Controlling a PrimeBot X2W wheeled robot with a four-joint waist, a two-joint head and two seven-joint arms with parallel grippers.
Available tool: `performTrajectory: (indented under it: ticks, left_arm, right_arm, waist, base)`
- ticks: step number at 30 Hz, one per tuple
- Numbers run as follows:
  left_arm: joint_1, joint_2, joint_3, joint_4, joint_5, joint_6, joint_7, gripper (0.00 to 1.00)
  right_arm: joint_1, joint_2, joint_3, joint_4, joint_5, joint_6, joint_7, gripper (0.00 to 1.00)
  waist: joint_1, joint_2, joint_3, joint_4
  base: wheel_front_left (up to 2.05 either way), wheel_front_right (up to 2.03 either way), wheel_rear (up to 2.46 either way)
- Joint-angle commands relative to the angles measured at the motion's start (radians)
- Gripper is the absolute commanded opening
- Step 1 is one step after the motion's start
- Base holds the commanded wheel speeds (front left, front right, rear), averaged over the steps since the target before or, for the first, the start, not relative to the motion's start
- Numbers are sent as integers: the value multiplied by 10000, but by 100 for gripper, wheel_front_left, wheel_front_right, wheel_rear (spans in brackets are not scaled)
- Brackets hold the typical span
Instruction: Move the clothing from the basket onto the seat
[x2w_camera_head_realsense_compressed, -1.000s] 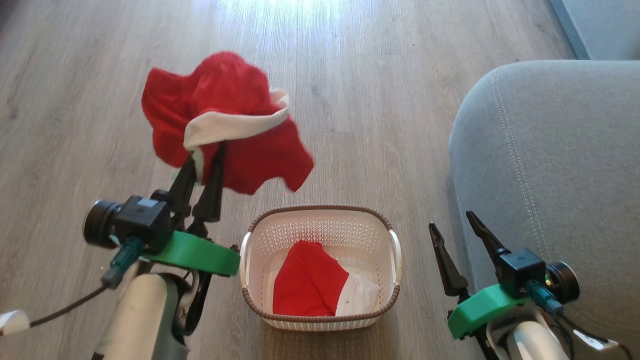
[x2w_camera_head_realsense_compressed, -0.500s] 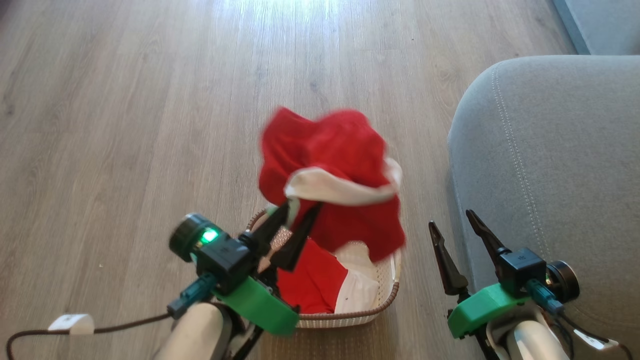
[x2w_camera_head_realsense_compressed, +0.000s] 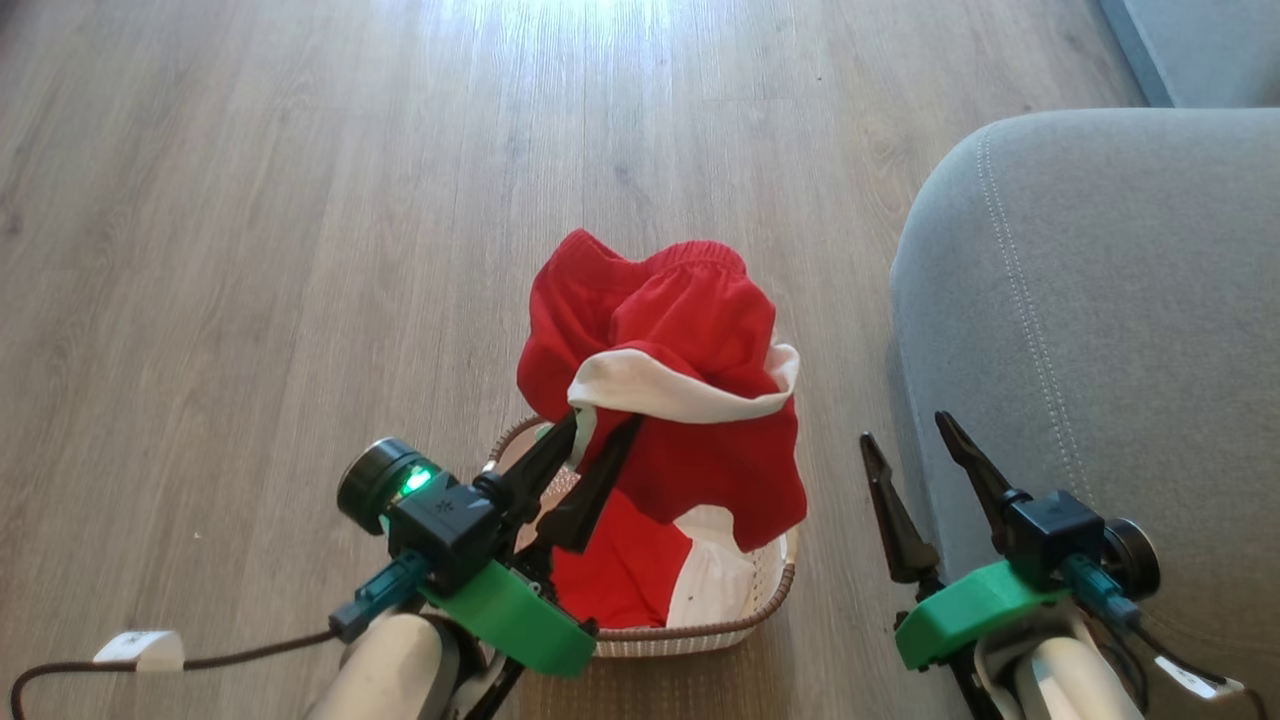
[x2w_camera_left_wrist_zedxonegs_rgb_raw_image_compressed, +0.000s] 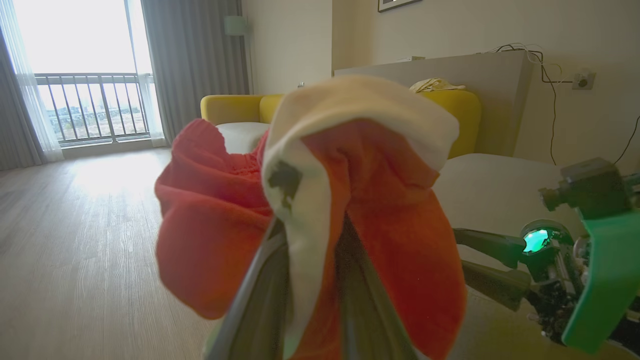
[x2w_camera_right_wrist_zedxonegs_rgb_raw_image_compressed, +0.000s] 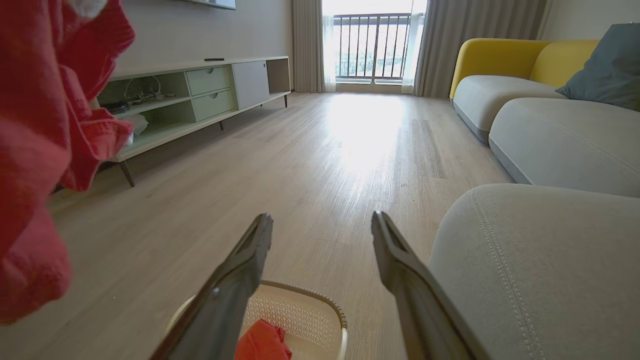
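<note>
Clothing: two bright red pieces with white panels, one hanging in the air and one lying in the basket.
Lifted garment (x2w_camera_head_realsense_compressed: 690, 320): a red piece with a gathered elastic waistband and a white band. It hangs from the left gripper above the basket and drapes over the basket's far half.
Second garment (x2w_camera_head_realsense_compressed: 610, 575): lies on the basket's bottom, with red cloth on the left and a white panel on the right. The hanging piece partly covers it.
Basket (x2w_camera_head_realsense_compressed: 690, 632): cream perforated plastic with a brown braided rim. It stands on the wood floor (x2w_camera_head_realsense_compressed: 250, 250), near the seat's rounded edge.
Seat (x2w_camera_head_realsense_compressed: 1100, 300): a large grey upholstered cushion with a pale stitched seam, on the robot's right.
Left gripper (x2w_camera_head_realsense_compressed: 604, 422): jaws narrow, pinching the lifted garment at its white band. In the left wrist view the cloth folds over both fingers.
Right gripper (x2w_camera_head_realsense_compressed: 904, 428): jaws spread wide and empty. The fingers point forward, between the basket and the seat, close to the seat's side.
</note>
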Motion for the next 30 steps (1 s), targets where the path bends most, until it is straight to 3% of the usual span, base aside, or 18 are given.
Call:
performTrajectory:
  ticks: [1,7,22,30]
  left_arm:
    - [-420,101,407,-327,1,-8,-53,0]
    - [-398,110,534,-215,-28,-9,-53,0]
    - [-543,256,802,82,104,-9,-53,0]
    - [-699,805,-648,-222,-481,-9,-53,0]
  right_arm:
    - [-207,5,394,-491,-3,-2,-92,100]
    - [-165,-203,747,-885,430,-2,-92,100]
    - [-224,-2159,3722,-2746,2109,-2,-92,100]
    - [-675,-2488,4205,-2706,2582,-2,-92,100]
  waist:
    - [1,0,3,-23]
    - [1,0,13,-108]
    - [1,0,63,-332]
    - [1,0,94,-296]
  base:
    - [0,0,0]
    - [0,0,0]
    - [0,0,0]
    - [0,0,0]
